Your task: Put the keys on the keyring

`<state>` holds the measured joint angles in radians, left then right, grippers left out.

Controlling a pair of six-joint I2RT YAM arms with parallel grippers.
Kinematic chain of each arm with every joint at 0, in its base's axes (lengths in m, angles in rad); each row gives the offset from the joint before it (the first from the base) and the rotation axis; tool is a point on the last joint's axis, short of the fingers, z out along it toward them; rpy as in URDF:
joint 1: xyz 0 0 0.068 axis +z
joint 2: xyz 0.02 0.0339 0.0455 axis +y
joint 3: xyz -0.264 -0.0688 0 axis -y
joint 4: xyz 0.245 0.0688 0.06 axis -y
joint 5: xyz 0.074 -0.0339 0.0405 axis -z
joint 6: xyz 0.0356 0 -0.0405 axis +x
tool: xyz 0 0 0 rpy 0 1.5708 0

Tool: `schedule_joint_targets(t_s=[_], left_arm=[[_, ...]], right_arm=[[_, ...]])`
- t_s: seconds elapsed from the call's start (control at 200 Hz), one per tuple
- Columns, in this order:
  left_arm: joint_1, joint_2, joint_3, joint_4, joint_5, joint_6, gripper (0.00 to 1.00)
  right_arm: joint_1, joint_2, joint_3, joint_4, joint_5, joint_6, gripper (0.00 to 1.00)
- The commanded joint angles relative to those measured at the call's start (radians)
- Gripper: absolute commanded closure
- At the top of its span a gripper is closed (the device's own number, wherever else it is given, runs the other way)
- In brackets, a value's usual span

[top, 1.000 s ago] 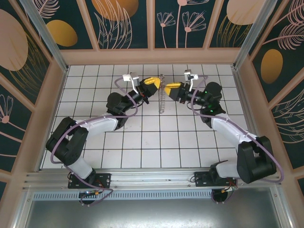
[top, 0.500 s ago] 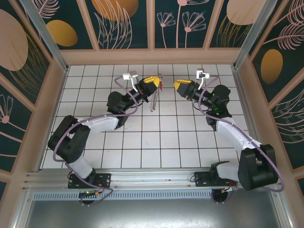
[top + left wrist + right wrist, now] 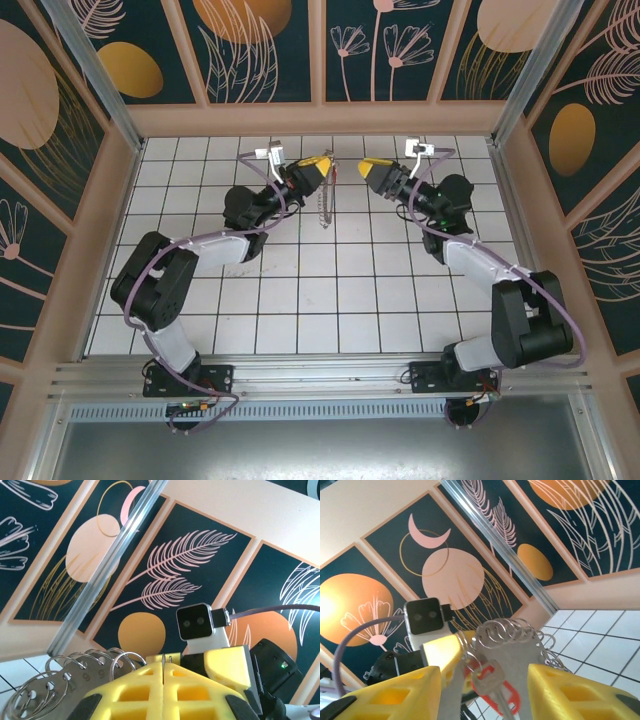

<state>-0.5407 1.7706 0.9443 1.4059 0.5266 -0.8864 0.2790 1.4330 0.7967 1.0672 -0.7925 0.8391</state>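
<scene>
**Top external view.** Both arms reach toward the middle of the far edge of the white gridded tabletop (image 3: 300,290), with their yellow-fingered ends raised above it and facing each other. The left gripper (image 3: 322,170) is clamped on the top of the keyring (image 3: 322,205), a thin silvery-beige loop fringed with small pale metal rings. The keyring hangs edge-on below the fingers, its long axis vertical, and appears clear of the tiles. The right gripper (image 3: 370,170) stands just beside the loop on its right, apart from it, with a visible gap between them. Of the 2 arms, the left is the one in contact.

**Left wrist view.** The 2 yellow fingers of the left gripper (image 3: 164,677) meet along a narrow seam, pressed together. The keyring (image 3: 55,685) spreads out to the left of them, showing a perforated rim and several wire rings.

**Right wrist view.** The jaws of the right gripper (image 3: 485,690) stand apart and hold nothing. The keyring (image 3: 520,650) faces them broadside in the space beyond. A tiny key (image 3: 492,680), with a silver blade and head and a separate bright red piece behind it, dangles at the loop's lower rim, apparently threaded on 1 small ring.

**Judgement.** The key appears to be already on the loop. Any further move turns on the gap between the loop and the freed right jaws, which sit level with the loop and to its right.
</scene>
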Motion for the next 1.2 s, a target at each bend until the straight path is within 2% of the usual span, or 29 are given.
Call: schedule_joint_targets(t_s=[0.0,0.42,0.846,1.031,1.196], left_arm=[[0.008,0.013,0.057,0.105,0.047,-0.08,1.0],[0.01,0.024,0.075,0.166,0.068,-0.161,1.0],[0.011,0.039,0.077,0.182,0.059,-0.187,1.0],[0.012,0.042,0.076,0.182,0.059,-0.19,1.0],[0.012,0.042,0.074,0.181,0.058,-0.189,1.0]], right_arm=[[0.015,0.039,0.051,0.134,-0.042,0.054,0.51],[0.06,0.105,0.079,0.204,-0.074,0.082,0.52],[0.086,0.125,0.104,0.222,-0.092,0.093,0.57],[0.097,0.137,0.114,0.222,-0.096,0.094,0.67],[0.098,0.137,0.11,0.224,-0.099,0.095,0.87]])
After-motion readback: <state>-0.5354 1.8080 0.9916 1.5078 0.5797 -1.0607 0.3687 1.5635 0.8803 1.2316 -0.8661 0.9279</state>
